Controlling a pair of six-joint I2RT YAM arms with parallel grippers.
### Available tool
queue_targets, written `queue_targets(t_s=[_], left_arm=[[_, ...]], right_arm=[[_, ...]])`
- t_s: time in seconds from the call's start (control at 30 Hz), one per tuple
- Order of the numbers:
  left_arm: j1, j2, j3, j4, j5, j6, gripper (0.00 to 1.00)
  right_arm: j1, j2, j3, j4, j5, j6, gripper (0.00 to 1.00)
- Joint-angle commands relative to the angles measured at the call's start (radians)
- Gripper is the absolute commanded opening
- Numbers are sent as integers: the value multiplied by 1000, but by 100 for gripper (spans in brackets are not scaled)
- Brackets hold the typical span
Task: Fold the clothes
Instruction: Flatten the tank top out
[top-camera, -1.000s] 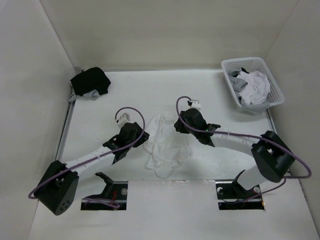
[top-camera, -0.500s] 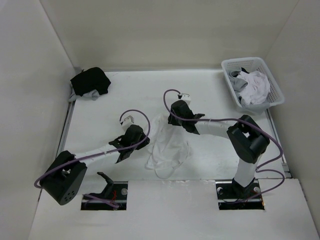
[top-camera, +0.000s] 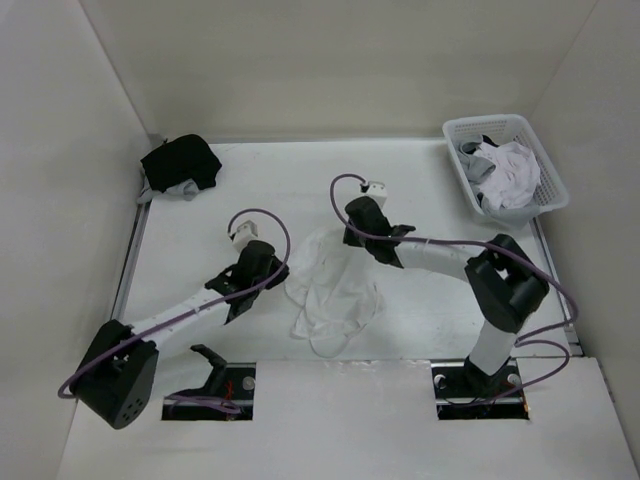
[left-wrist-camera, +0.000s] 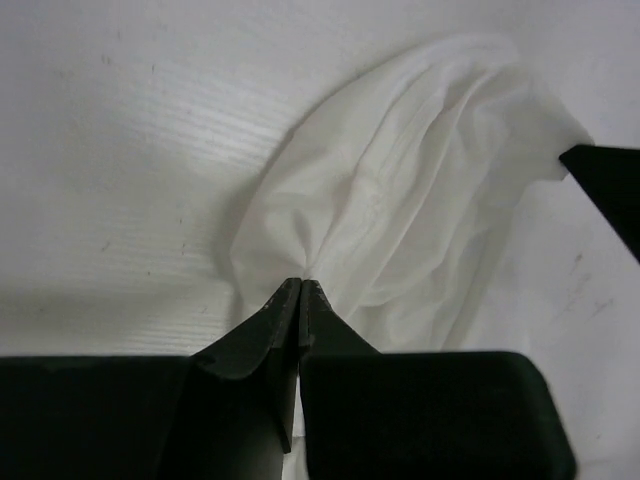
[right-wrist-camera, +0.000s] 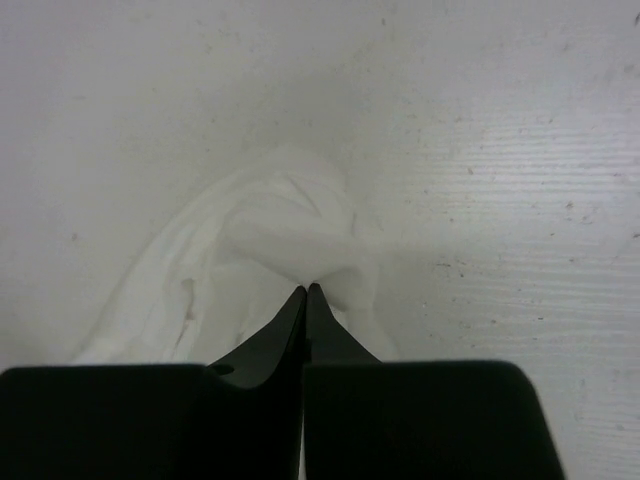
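Observation:
A thin white tank top (top-camera: 335, 290) lies crumpled in the middle of the table, one of the clothes. My left gripper (top-camera: 283, 282) sits at its left edge, and in the left wrist view it (left-wrist-camera: 302, 283) is shut on a pinched fold of the white fabric (left-wrist-camera: 420, 200). My right gripper (top-camera: 343, 238) is at the garment's far end. The right wrist view shows it (right-wrist-camera: 307, 289) shut on a bunched ridge of the same cloth (right-wrist-camera: 260, 240). A black corner of the right gripper (left-wrist-camera: 605, 185) shows at the left wrist view's right edge.
A black and grey pile of clothes (top-camera: 180, 165) lies in the back left corner. A white lattice basket (top-camera: 488, 120) with white and grey garments (top-camera: 510, 170) stands at the back right. Walls close in the table on three sides.
Both grippers have closed on the tank top. The left gripper has shifted slightly up and left along the garment's edge; the right gripper has settled at its far end.

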Motion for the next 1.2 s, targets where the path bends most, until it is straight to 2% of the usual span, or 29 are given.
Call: queue_targets(t_s=[0.0, 0.13, 0.2, 0.23, 0.27, 0.37, 0.43, 0.5, 0.6, 0.73, 0.83, 0.9, 1.0, 1.03, 1.1, 1.17], left_arm=[[48, -101, 138, -11, -17, 78, 0], [139, -92, 276, 7, -1, 108, 0], [231, -23, 406, 58, 32, 99, 0], [289, 21, 501, 84, 69, 58, 0], [321, 51, 570, 96, 86, 40, 0], [424, 135, 863, 73, 176, 27, 0], [464, 143, 984, 29, 220, 35, 0], [492, 117, 1020, -3, 244, 36, 0], [487, 53, 945, -5, 237, 36, 0], [473, -36, 752, -8, 232, 20, 3], [487, -112, 541, -13, 244, 15, 7], [490, -153, 398, -16, 244, 15, 14], [487, -259, 147, -39, 246, 18, 43], [490, -292, 93, -58, 246, 18, 48], [496, -387, -44, -123, 247, 21, 51], [495, -428, -99, -146, 235, 42, 50]], right_arm=[[-11, -199, 46, 51, 58, -57, 0], [-46, -260, 153, 28, 27, -123, 0], [-75, -250, 257, 5, 12, -161, 0], [-98, -231, 374, -33, -8, -182, 0], [-107, -222, 424, -52, -20, -193, 0], [-134, -207, 711, -179, -57, -255, 0], [-129, -225, 803, -214, -54, -307, 0], [-129, -257, 816, -222, -60, -330, 0], [-118, -343, 683, -207, -92, -329, 1], [-71, -476, 317, -88, -94, -272, 5], [-49, -542, 56, -17, -85, -197, 8], [-23, -573, -151, 26, -85, -126, 15], [50, -599, -380, 55, -78, -27, 34], [75, -599, -444, 48, -68, 16, 38], [93, -602, -509, 11, -59, 79, 39], [93, -608, -517, -15, -45, 102, 40]])
